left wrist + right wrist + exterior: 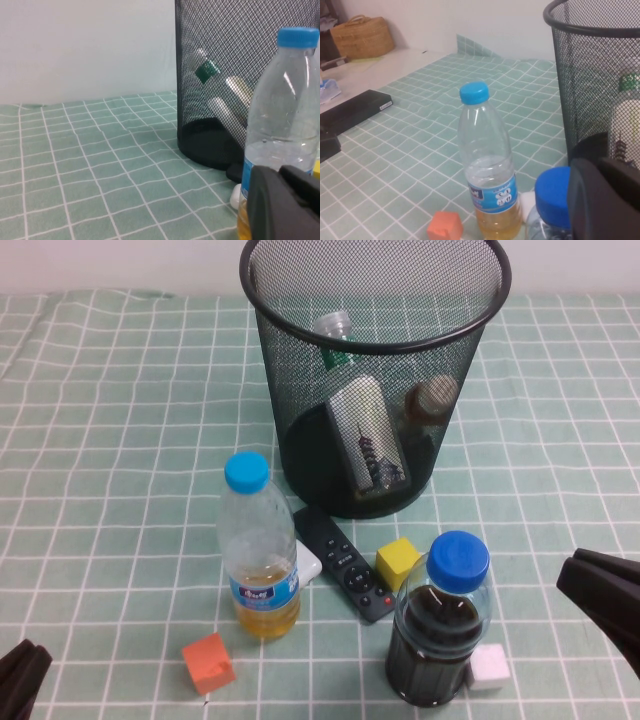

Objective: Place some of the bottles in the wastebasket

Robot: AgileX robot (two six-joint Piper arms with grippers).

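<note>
Parking left claw point(20, 675), right claw point(600, 600); right wrist alone shows wicker basket point(362, 36).

A light-blue-capped bottle point(488, 165) with yellow liquid stands upright on the checked tabletop point(420, 145). Just beside its base sits an orange cube point(445, 226). A dark-blue cap point(552, 198) shows near the bottle, next to the right claw point(607, 200). Behind them rises the mesh wastebasket point(590, 75), a green-banded bottle point(627, 112) inside.

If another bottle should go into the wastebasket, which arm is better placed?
Left, probably: the left tool is nearer the yellow-liquid bottle. The right tool is beside the dark bottle.
</note>
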